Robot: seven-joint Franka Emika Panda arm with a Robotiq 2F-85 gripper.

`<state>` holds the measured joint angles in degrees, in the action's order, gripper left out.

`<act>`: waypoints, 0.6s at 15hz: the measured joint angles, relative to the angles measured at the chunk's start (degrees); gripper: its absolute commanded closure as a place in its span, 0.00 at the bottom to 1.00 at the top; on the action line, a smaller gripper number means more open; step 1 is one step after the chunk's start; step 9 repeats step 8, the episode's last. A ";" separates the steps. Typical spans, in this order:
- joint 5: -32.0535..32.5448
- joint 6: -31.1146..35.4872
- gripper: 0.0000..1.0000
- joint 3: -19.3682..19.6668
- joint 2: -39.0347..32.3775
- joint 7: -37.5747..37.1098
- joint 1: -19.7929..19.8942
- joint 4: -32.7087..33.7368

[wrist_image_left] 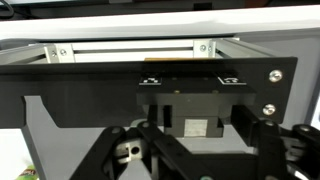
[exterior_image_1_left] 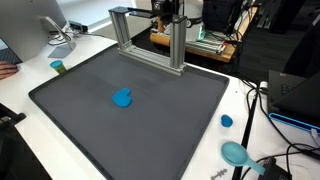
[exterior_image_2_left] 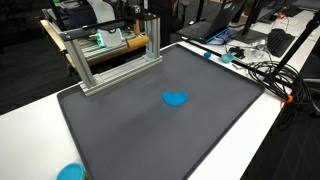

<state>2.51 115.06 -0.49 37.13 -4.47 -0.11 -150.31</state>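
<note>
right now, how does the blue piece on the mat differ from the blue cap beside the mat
The blue piece lies on the mat; the blue cap sits on the white table. The blue piece is larger and lumpy; the blue cap is small and round. Both are blue.

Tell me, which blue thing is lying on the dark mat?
The bright blue piece in the mat's middle. The small blue cap and pale blue scoop lie beside it on the white table.

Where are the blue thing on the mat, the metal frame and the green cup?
blue thing [exterior_image_1_left: 123, 97], in an exterior view, its middle.
metal frame [exterior_image_1_left: 178, 48], in an exterior view, near post.
green cup [exterior_image_1_left: 58, 67], in an exterior view, its side.
</note>
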 measured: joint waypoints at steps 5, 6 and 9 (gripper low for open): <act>1.41 0.16 0.00 -0.86 4.49 -0.45 1.02 0.03; 2.20 0.68 0.00 -1.31 6.28 -0.45 1.21 0.01; 3.28 1.53 0.00 -2.24 9.98 -0.45 1.29 -0.02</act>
